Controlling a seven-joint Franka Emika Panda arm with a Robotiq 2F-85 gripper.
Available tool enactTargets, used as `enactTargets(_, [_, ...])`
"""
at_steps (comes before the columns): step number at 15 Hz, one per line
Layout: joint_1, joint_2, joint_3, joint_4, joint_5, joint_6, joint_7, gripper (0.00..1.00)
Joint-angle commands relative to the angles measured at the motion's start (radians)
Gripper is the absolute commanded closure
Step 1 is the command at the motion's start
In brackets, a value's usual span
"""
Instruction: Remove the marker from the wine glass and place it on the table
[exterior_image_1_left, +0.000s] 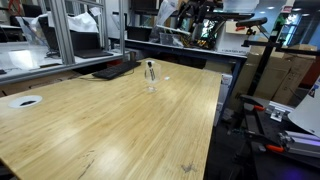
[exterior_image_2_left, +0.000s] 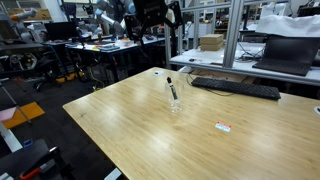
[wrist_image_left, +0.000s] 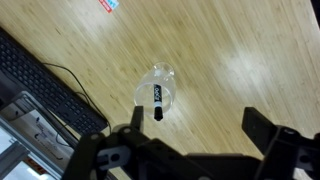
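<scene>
Hovering wide open, the pincer (wrist_image_left: 193, 112) overlooks marker (wrist_image_left: 157, 100) in wine glass (wrist_image_left: 168, 78); label unreadable.

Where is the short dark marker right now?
In both exterior views the short dark marker stands in the small clear wine glass on the light wood table, near the black keyboard.

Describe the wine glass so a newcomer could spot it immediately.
Find the large light wood-grain table in an exterior view. Towards its far side, near the black keyboard, stands a small clear wine glass. It is the only see-through thing there, with a dark marker sticking out of it.
</scene>
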Motion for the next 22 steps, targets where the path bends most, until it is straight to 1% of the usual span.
enactTargets(1, [-0.003,0.112,0.012,0.07,0.118,0.029,-0.142,0.0])
enactTargets(2, [-0.028,0.069,0.04,0.026,0.066,0.026,-0.07,0.0])
enactTargets(4, [-0.035,0.115,0.046,0.054,0.093,0.031,-0.106,0.0])
enactTargets(10, [-0.035,0.117,0.046,0.064,0.095,0.03,-0.108,0.0])
enactTargets(12, [-0.03,0.152,0.051,0.085,0.178,0.044,-0.15,0.0])
enactTargets(14, [-0.026,0.195,0.062,0.116,0.297,0.054,-0.216,0.0])
enactTargets(16, [-0.037,0.242,0.085,0.16,0.428,0.044,-0.329,0.0])
enactTargets(18, [-0.061,0.304,0.114,0.221,0.529,0.031,-0.442,0.0])
enactTargets(20, [-0.094,0.372,0.147,0.283,0.577,0.019,-0.512,0.0])
enactTargets(22, [-0.129,0.44,0.179,0.339,0.593,0.014,-0.551,0.0])
